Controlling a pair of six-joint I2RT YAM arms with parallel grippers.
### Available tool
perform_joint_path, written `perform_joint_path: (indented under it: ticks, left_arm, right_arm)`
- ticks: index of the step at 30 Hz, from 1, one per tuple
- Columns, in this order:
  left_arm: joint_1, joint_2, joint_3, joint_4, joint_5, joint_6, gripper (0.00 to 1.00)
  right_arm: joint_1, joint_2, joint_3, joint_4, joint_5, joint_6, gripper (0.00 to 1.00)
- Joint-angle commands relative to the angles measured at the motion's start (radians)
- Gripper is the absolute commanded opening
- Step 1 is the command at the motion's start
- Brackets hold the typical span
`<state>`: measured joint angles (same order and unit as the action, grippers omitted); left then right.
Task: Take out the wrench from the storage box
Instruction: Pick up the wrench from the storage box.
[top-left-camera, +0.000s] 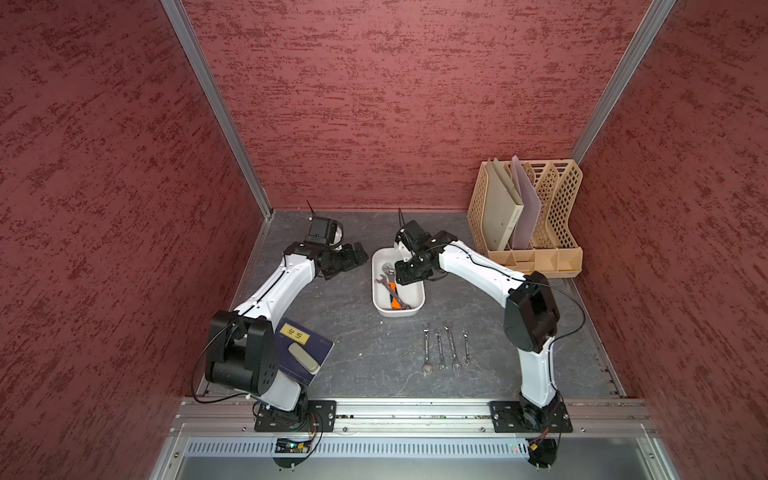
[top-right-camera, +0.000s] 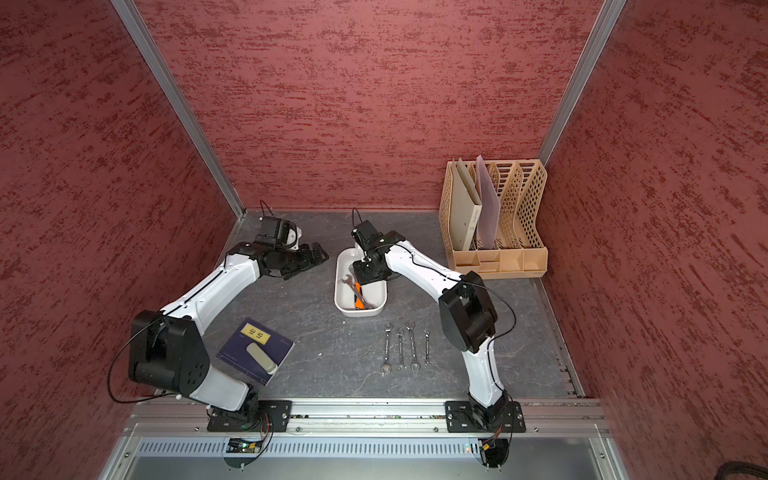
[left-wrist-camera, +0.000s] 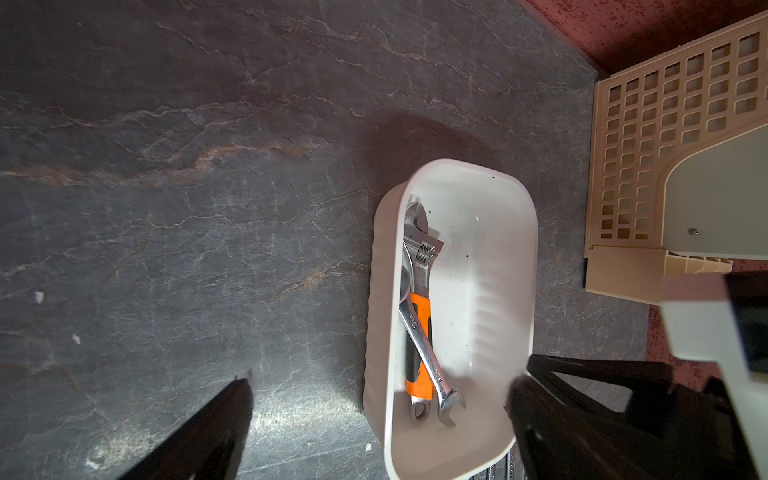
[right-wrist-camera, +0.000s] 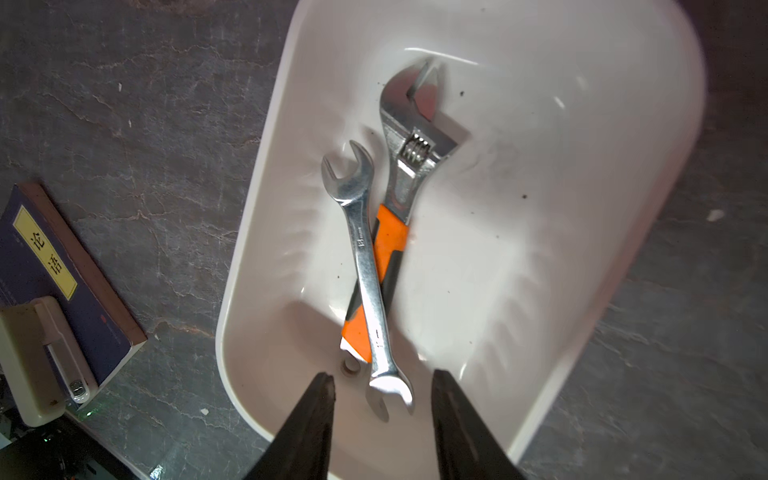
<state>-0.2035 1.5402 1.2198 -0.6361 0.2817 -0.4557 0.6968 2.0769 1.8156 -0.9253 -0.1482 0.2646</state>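
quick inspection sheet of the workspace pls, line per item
surface: dark stone-look tabletop, a few pale specks
job's things: white storage box holds an open-end wrench lying across an orange-handled adjustable wrench; row of four wrenches on the tabletop
clutter: blue book with a beige oblong item on it; beige file rack with folders
grippers: left gripper open, beside the storage box; right gripper open, fingers still above the storage box, not closed on the open-end wrench
cables: black cables loop off both arms, none in the storage box
surroundings: red textured walls, aluminium rail at the front
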Motion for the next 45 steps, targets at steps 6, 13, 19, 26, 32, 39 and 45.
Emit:
perform_joint_path:
  ticks: [6, 13, 19, 26, 32, 39, 45]
  left_arm:
    - [0.021, 0.006, -0.002, 0.020, 0.049, 0.006, 1.00]
    - [0.029, -0.018, -0.016, 0.024, 0.057, 0.008, 1.00]
    - [0.032, -0.026, -0.019, 0.025, 0.061, 0.007, 1.00]
    - [0.033, -0.033, -0.024, 0.029, 0.062, 0.006, 1.00]
    - [0.033, -0.038, -0.025, 0.027, 0.056, 0.006, 1.00]
    - [0.035, -0.046, -0.025, 0.027, 0.056, 0.007, 1.00]
    - [0.038, -0.054, -0.024, 0.027, 0.057, 0.007, 1.00]
  right_arm:
    - [0.037, 0.183, 0.190, -0.081, 0.068, -0.083, 0.58]
    - [0.044, 0.270, 0.252, -0.104, 0.148, -0.074, 0.51]
    - [0.050, 0.288, 0.238, -0.103, 0.164, -0.072, 0.47]
    - [0.051, 0.307, 0.223, -0.080, 0.160, -0.072, 0.40]
    - [0.051, 0.315, 0.221, -0.076, 0.159, -0.069, 0.30]
    - [0.049, 0.315, 0.217, -0.081, 0.169, -0.052, 0.14]
    - [0.045, 0.292, 0.221, -0.076, 0.182, -0.023, 0.09]
